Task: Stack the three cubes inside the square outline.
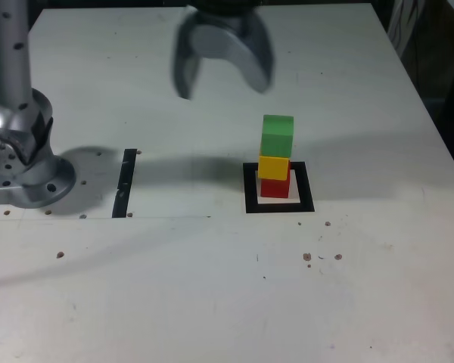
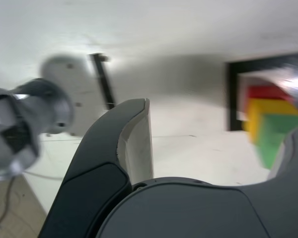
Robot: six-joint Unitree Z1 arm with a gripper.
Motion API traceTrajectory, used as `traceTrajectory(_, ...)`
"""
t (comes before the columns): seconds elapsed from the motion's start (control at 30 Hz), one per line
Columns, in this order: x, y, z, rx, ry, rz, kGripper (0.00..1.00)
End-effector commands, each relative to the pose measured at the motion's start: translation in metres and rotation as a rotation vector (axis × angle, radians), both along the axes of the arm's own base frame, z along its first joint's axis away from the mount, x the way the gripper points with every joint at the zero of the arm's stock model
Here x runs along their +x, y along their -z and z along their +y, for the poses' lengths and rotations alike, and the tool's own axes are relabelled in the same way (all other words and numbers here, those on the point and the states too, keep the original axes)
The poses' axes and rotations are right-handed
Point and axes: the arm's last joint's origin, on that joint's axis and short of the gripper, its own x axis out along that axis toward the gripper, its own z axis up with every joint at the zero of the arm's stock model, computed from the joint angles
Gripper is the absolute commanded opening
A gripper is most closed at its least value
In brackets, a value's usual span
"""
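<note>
Three cubes stand stacked inside the square outline (image 1: 279, 200): the red cube (image 1: 274, 187) at the bottom, the yellow cube (image 1: 274, 166) on it, the green cube (image 1: 277, 135) on top, sitting slightly askew. My gripper (image 1: 223, 79) hangs open above the table, up and toward the exterior view's left of the stack, holding nothing. In the wrist view the stack shows as green cube (image 2: 277, 134), yellow cube (image 2: 266, 110) and red cube (image 2: 266, 92) inside the outline (image 2: 233, 94), past my open fingers (image 2: 139, 144).
A narrow black strip (image 1: 125, 183) lies on the white table (image 1: 212, 287) at the exterior view's left. The arm's silver base (image 1: 23, 151) stands at the far left. Small dark specks dot the tabletop near the front.
</note>
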Motion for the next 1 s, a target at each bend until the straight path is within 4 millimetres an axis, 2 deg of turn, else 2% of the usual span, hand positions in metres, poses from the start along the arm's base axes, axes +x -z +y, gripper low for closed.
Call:
traceTrajectory(0.0,-0.057,-0.035,0.009,-0.005,-0.018,-0.131,0.99)
traceTrajectory(0.13,-0.085,-0.016,0.02,-0.01,-0.059,-0.091,0.99)
traceTrajectory(0.43,-0.118,0.058,0.016,-0.09,-0.088,-0.062,0.99)
traceTrajectory(0.63,-0.127,0.089,0.014,-0.116,-0.111,-0.017,0.99)
traceTrajectory(0.8,-0.125,0.107,0.015,-0.099,-0.117,0.059,0.99)
traceTrajectory(0.97,-0.129,0.117,0.009,-0.125,-0.096,0.058,0.99)
